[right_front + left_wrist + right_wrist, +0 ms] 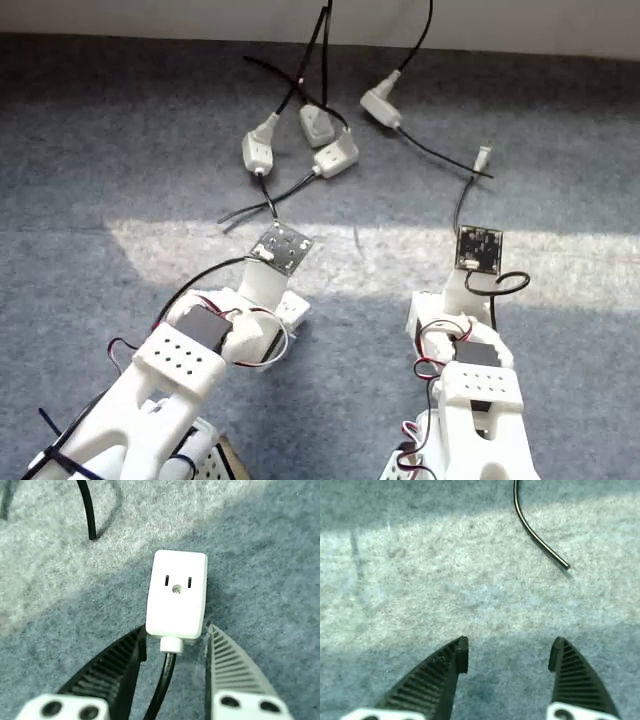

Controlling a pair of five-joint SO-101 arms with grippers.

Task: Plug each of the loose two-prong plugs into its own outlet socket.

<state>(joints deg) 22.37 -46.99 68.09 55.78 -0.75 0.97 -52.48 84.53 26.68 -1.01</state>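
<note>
Carpet [100, 150] floor: our left gripper [175, 634] is open, a socket [177, 592] lying slots-up just ahead of it; our right gripper [510, 647] gapes empty.

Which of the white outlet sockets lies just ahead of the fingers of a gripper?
The outlet socket on the carpet just ahead of the open left gripper, close to the arms; the other white connectors lie clustered farther away, untouched.

White outlet socket [177, 592] with two dark slots and a black cord [167, 680]. Blue-grey speckled carpet [260, 540], crossed by a paler sunlit band. Left claw [175, 636] ribbed, one side black and the other pale grey; right claw [509, 655] black and ribbed on both sides.
</note>
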